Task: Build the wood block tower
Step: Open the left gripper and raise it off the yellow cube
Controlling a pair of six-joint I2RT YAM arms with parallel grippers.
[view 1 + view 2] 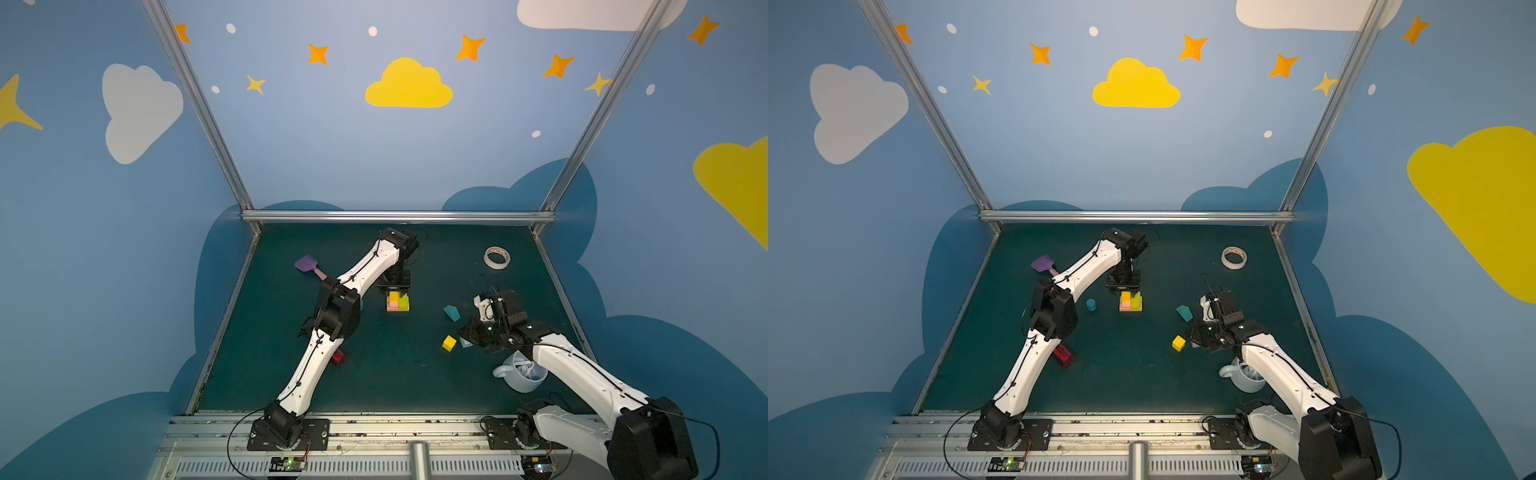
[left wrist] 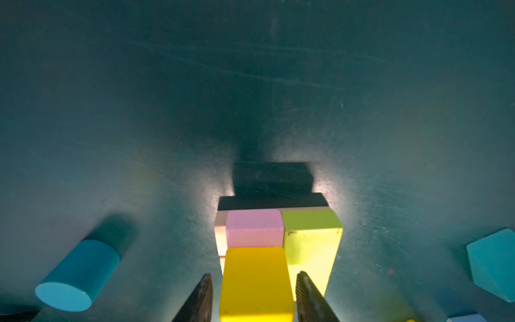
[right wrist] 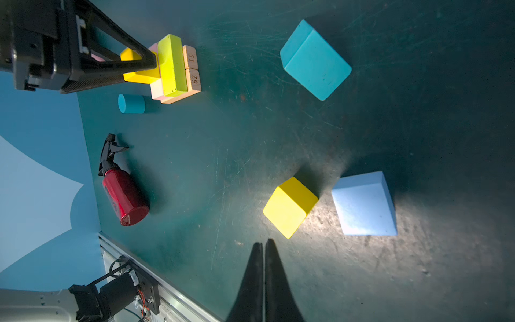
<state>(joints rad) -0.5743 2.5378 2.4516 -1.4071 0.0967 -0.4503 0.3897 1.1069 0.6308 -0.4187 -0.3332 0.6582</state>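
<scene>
Near me, my right gripper is closed and empty beside the loose yellow cube. Farther, on the tower, my left gripper straddles the other yellow cube, jaws slightly apart from it. I judge the yellow layer is half done; next I must lift straight up, without brushing it.

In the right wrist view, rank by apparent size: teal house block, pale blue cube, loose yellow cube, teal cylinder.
teal house block
pale blue cube, nearly as large
loose yellow cube
teal cylinder, though farthest from camera
</scene>
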